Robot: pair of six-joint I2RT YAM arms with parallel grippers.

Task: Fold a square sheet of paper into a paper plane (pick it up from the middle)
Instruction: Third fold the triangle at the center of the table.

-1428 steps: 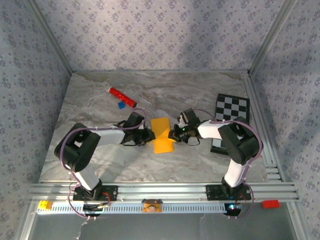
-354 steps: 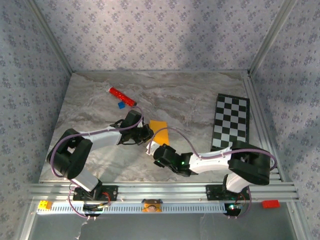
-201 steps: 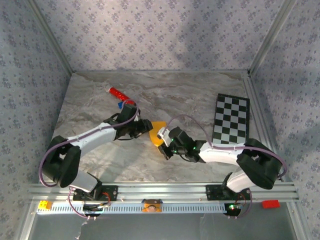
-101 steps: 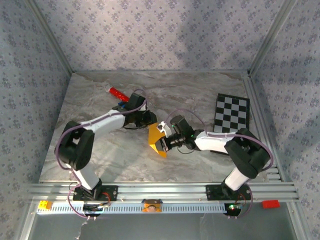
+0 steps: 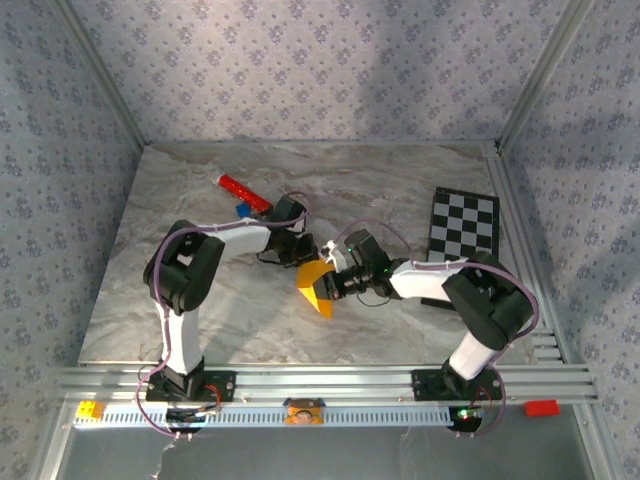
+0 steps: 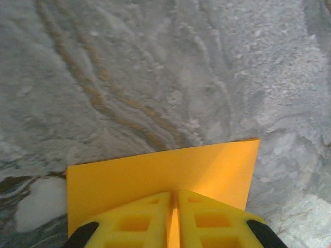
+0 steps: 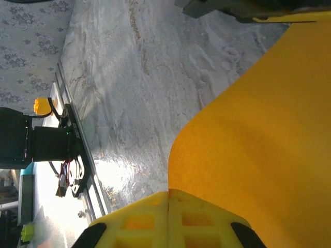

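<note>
Marble table (image 5: 400, 190): paper (image 5: 315, 282) in left gripper (image 6: 173, 201) and right gripper (image 7: 168, 195)

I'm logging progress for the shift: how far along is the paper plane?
Done: one side of the square sheet of paper looks lifted off the table. In hand: the left hand and right hand are each pinched shut on the paper, the sheet curving between them. To do: no pointed dart shows yet, so the plane's folds appear mostly ahead.

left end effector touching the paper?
Touching. Left wrist view: left end effector is on the face of the orange paper.
</note>
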